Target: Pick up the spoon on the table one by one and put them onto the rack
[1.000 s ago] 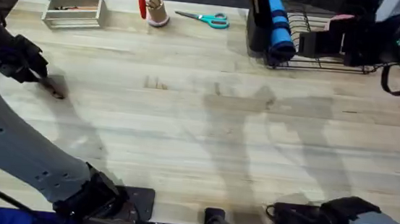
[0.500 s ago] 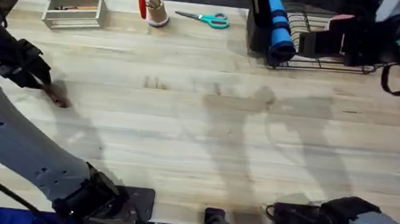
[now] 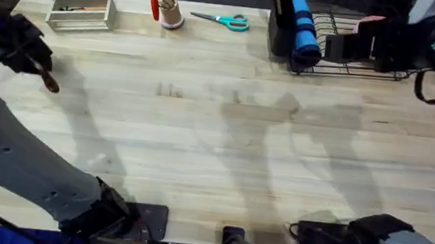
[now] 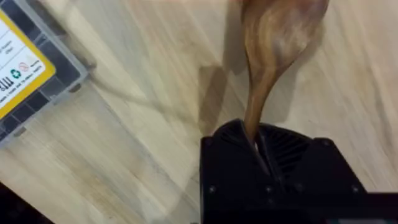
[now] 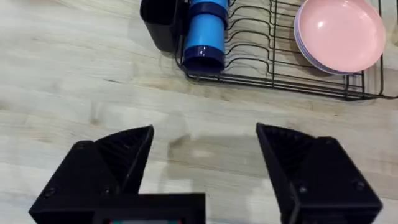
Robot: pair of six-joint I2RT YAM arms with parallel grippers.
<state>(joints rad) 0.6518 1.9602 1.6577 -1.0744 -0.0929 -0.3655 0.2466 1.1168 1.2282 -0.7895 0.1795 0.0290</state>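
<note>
Left tool (image 3: 39,67) has risen off the pale wood tabletop (image 3: 222,154) since the earlier frame, clamped on the brown wooden spoon (image 4: 273,46) by its handle. Right tool (image 5: 205,162) gapes wide. Carry level across to the black wire rack (image 3: 349,58); grip looks thin, so swing slowly.

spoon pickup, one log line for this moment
left gripper: shut on spoon | spoon: off table | right gripper: open, near rack
</note>
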